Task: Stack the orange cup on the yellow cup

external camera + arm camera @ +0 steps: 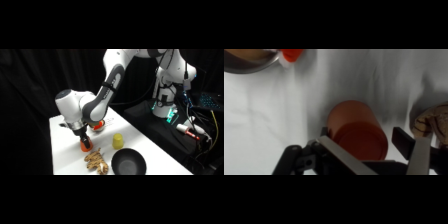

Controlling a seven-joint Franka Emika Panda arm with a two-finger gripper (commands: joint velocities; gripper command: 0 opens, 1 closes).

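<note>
Side view: the jaws (85, 141) are down at the orange cup (87, 146), which stands on the white worktop (65, 150). The yellow cup (118, 141) stands apart at its 3 o'clock, the black bowl (129, 162) at 4 o'clock.

Wrist view: the orange cup (359, 134) sits between the two fingers (341, 157), which stand apart either side of it; whether they press it I cannot tell.
</note>
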